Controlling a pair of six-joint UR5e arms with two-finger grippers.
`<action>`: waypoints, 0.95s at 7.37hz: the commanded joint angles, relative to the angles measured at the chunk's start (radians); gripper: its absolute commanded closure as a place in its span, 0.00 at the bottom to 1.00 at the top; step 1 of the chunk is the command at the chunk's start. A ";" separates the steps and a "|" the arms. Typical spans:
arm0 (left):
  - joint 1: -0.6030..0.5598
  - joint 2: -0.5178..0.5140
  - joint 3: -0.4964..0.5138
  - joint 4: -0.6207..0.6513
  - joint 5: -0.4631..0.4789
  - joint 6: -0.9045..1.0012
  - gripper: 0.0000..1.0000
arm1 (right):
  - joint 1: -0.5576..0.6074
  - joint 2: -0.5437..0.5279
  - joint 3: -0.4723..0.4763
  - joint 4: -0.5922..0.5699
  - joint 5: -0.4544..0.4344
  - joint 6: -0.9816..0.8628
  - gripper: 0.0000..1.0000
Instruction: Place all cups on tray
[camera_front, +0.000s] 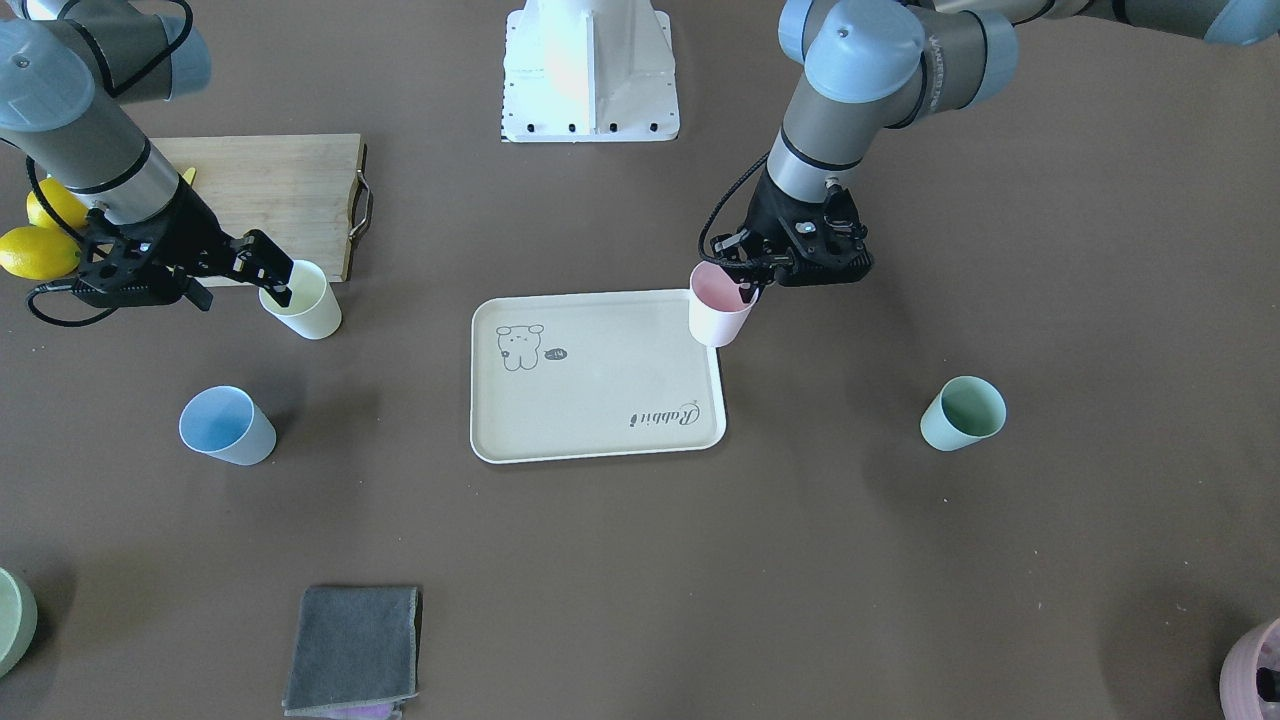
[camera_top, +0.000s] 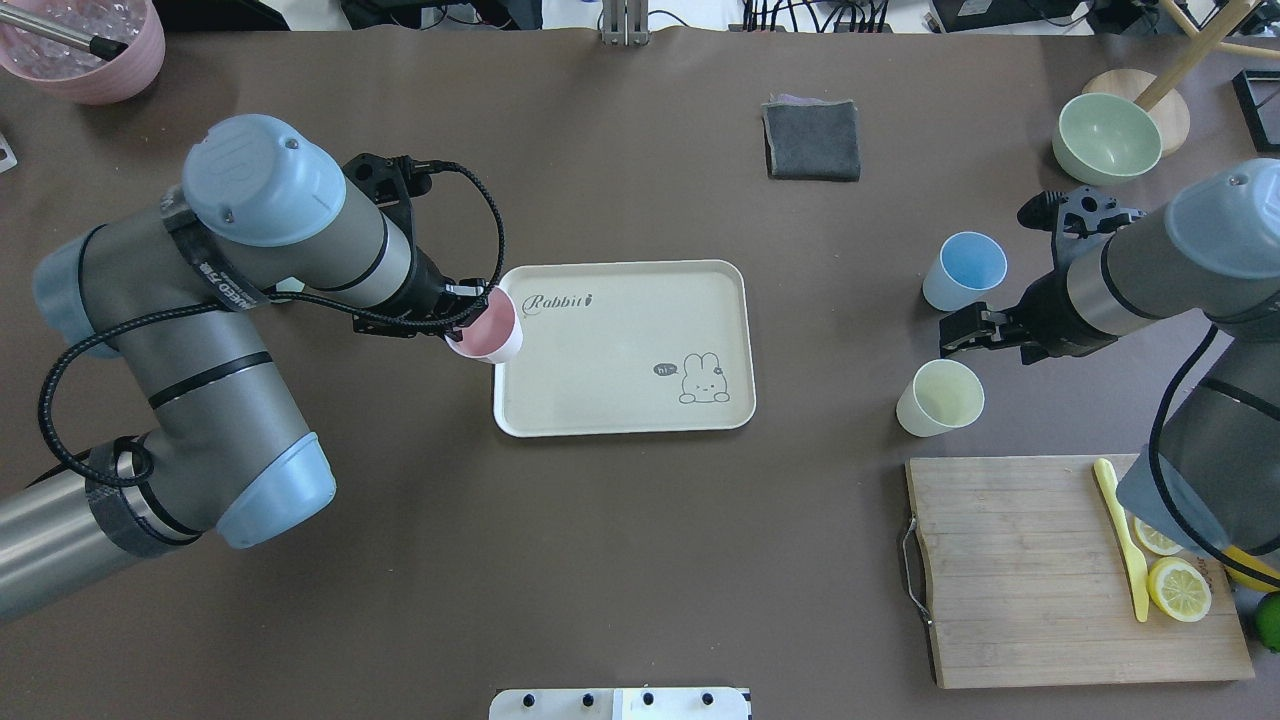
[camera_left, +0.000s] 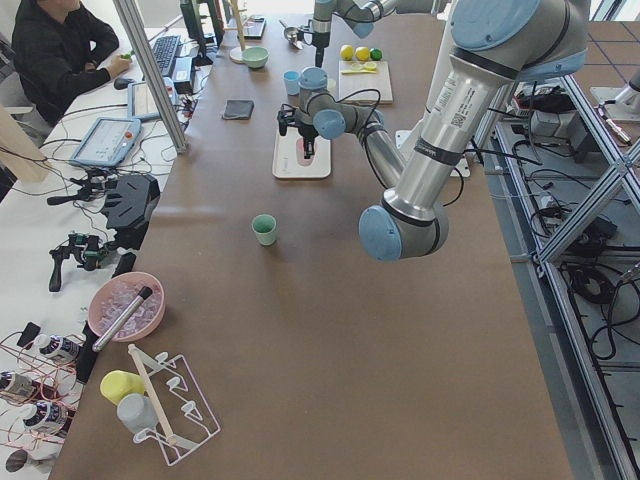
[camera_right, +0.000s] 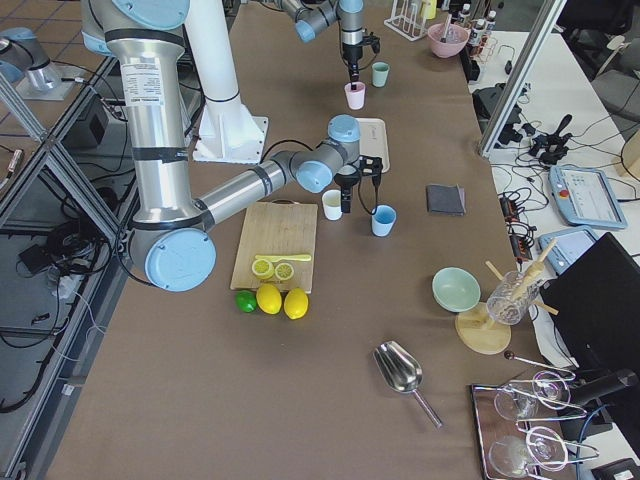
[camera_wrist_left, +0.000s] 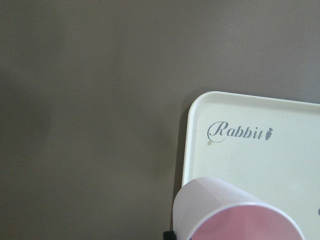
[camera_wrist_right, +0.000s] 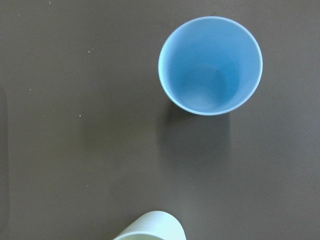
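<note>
Now left gripper (camera_front: 748, 290) pinches matte pink tapered cup (camera_front: 715, 322) at cream rectangular tray (camera_front: 600, 405) corner; right gripper (camera_front: 275, 283) is wide open.

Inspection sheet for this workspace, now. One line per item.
Surface: brown table, no spills seen.
Job's things: tray bare; pink cup gripped at its corner; pale yellow cup, blue cup, mint cup upright on the table.
Clutter: cutting board, lemons, grey cloth, green bowl, pink pot.
Grippers: left gripper shut on pink cup's rim; right gripper open beside pale yellow cup.
Cables: black cable loops at each wrist.
Surroundings: operator seated beside the table.
</note>
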 joint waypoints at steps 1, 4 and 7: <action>0.014 -0.009 0.009 0.001 0.002 -0.007 1.00 | -0.050 -0.024 0.002 0.001 -0.039 0.001 0.00; 0.051 -0.035 0.034 0.000 0.053 -0.031 1.00 | -0.068 -0.040 0.002 0.004 -0.037 0.005 0.00; 0.095 -0.070 0.100 -0.006 0.082 -0.033 1.00 | -0.083 -0.040 -0.001 0.003 -0.043 0.019 0.00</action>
